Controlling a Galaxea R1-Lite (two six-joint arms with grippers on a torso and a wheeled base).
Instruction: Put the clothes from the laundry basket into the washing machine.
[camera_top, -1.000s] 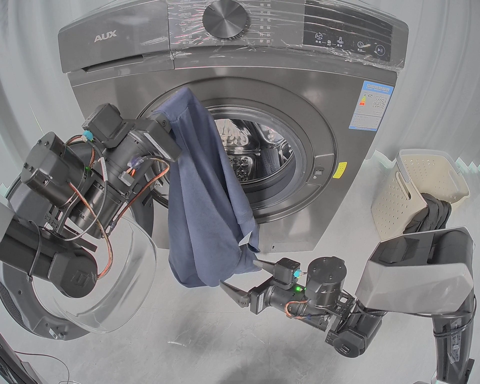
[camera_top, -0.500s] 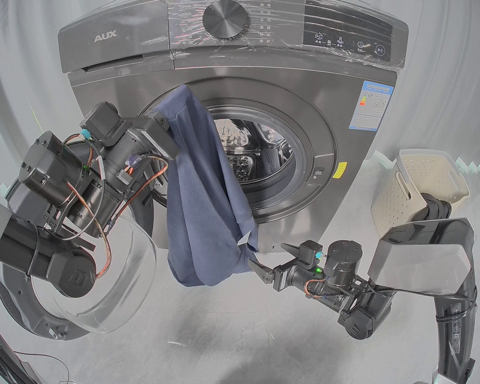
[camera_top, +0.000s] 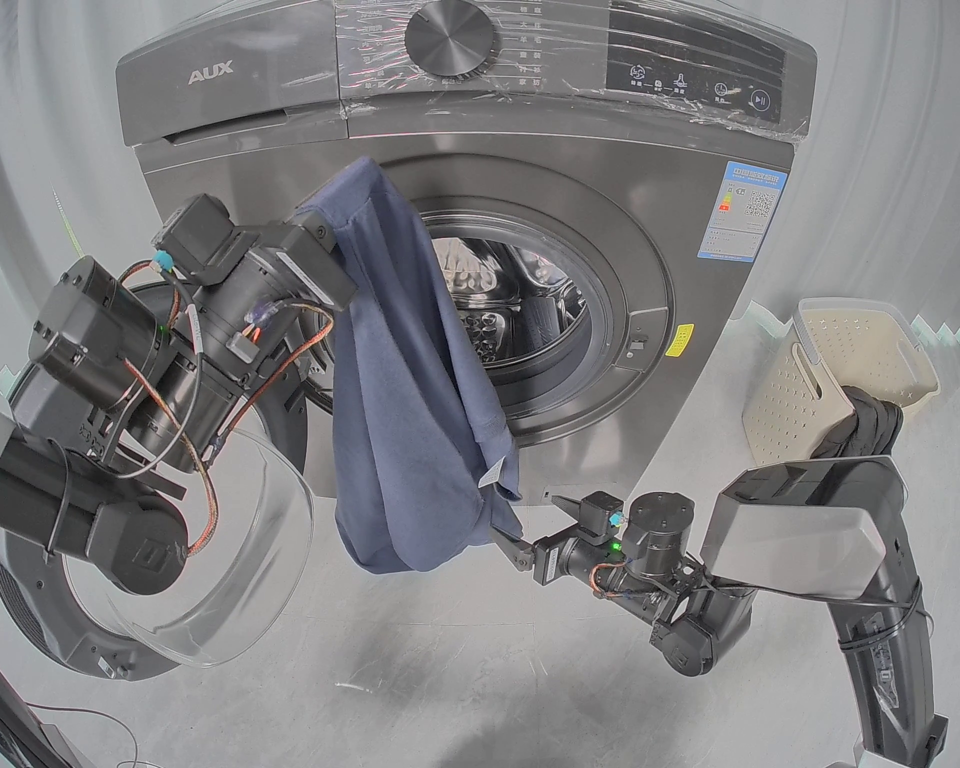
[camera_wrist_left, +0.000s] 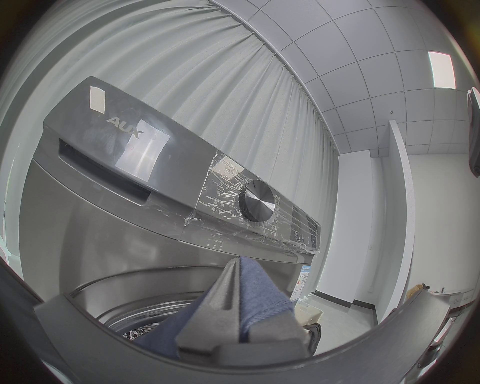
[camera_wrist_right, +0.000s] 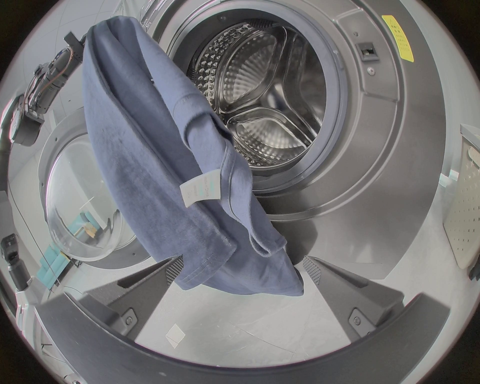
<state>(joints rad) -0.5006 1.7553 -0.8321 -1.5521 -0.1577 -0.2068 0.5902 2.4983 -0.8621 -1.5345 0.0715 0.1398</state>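
Note:
A blue garment (camera_top: 410, 400) hangs in front of the washing machine's (camera_top: 600, 200) open drum (camera_top: 510, 300). My left gripper (camera_top: 330, 225) is shut on its top edge, high at the left of the opening; the left wrist view shows blue cloth (camera_wrist_left: 260, 295) pinched in the left gripper (camera_wrist_left: 240, 320). My right gripper (camera_top: 510, 535) is open, low beside the garment's bottom right corner. In the right wrist view the garment's hem (camera_wrist_right: 240, 270) hangs between the spread fingers (camera_wrist_right: 150, 285). A cream laundry basket (camera_top: 860, 350) stands at the right with dark clothes (camera_top: 870, 425) draped over its rim.
The round glass door (camera_top: 200, 560) is swung open at the lower left, below my left arm. The drum (camera_wrist_right: 260, 85) looks bare inside. Grey floor lies open in front of the machine. Curtains hang behind.
My right gripper pulled back to the right from under the garment, then moved in again to its lower corner. My left gripper lifted the garment slightly.

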